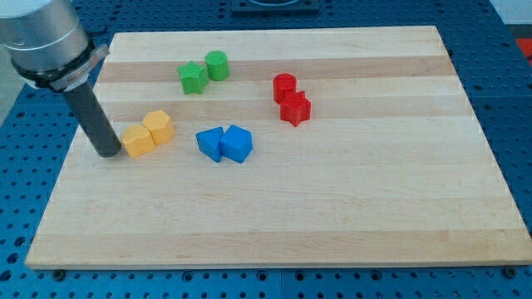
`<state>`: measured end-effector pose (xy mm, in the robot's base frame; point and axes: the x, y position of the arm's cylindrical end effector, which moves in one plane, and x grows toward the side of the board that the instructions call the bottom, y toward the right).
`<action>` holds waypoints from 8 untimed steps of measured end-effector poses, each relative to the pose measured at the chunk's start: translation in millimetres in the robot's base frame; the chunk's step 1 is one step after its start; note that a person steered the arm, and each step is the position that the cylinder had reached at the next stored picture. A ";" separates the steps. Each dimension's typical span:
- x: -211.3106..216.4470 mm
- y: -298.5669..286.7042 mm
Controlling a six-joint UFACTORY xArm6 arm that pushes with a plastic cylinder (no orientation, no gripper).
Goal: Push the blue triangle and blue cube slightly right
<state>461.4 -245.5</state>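
Observation:
The blue triangle [210, 143] and the blue cube [237, 143] lie side by side, touching, left of the board's middle. The triangle is on the left, the cube on the right. My tip [109, 153] rests on the board at the view's left, well left of both blue blocks. It stands right beside the left face of a yellow block [138, 140]; the yellow pair lies between my tip and the blue triangle.
A second yellow block [158, 126] touches the first at its upper right. A green star [193, 78] and green cylinder [217, 65] sit near the top. A red cylinder [284, 86] and red star [295, 109] sit right of centre. The wooden board [349, 208] lies on a blue perforated table.

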 end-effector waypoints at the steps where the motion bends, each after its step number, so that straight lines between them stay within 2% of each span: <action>1: 20.0 -31.0; 2: 38.6 -21.0; 5: 37.1 42.1; 8: 3.9 72.7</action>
<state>465.3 -172.8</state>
